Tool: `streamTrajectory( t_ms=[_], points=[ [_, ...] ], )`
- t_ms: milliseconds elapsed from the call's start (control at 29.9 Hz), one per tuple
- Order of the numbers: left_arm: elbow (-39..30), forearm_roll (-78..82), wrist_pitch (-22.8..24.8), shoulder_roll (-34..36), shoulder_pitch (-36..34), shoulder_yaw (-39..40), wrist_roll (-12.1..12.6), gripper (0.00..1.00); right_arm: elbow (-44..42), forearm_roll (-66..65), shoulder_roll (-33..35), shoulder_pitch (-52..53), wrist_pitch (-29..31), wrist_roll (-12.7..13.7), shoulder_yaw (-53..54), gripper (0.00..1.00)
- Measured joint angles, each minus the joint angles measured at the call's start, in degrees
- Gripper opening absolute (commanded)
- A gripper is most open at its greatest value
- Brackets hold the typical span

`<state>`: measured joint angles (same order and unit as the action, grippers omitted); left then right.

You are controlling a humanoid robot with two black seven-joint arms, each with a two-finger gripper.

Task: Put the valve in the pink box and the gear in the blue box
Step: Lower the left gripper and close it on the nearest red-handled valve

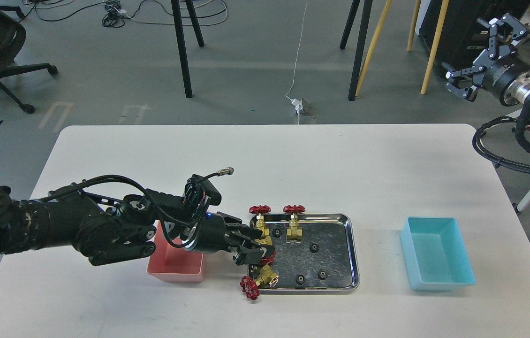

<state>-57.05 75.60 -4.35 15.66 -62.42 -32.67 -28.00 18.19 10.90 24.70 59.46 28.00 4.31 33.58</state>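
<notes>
Salmon-pink plastic shows only in part: our left arm crosses over the pink box (171,271), hiding its rear wall and most of its inside. Left hand (252,244) reaches over the left edge of the steel tray (335,281); its dark fingers merge with what lies under them. We make out a red handwheel at the fingertips, belonging to a third valve (267,259), but its brass body is mostly covered. Whether the fingers pinch it or only sit around it we cannot tell.

Left arm comes in low from the left edge, forearm nearly level over the worktop (293,159), wrist pointing right and slightly toward us. Right arm is raised off the worktop at upper right, partly cut by the frame edge; right hand (478,56) is held in the air with fingers spread wide, holding nothing.

Two valves stand at the tray's far left: valve one (260,223) and valve two (294,225), long axis running away from us, red wheels at the far rim. A fourth valve (258,281) lies at the near left corner, axis diagonal, wheel (249,287) hanging out over the rim.

Black gears (313,247) sit flat in the tray, small; teeth barely readable. One is by the fingers (276,232), two near the front rim (300,280) (323,274).

Blue box (436,281) stands well right of the tray, long axis front to back.
</notes>
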Motion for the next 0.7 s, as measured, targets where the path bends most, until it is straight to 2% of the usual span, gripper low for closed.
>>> streamTrajectory(
  t_ms=[703],
  points=[
    [-0.07, 0.07, -0.3, 0.15, 0.07, -0.02, 0.0, 0.28, -0.09, 0.0, 0.07, -0.57, 0.0, -0.1, 0.0, 1.0]
  ],
)
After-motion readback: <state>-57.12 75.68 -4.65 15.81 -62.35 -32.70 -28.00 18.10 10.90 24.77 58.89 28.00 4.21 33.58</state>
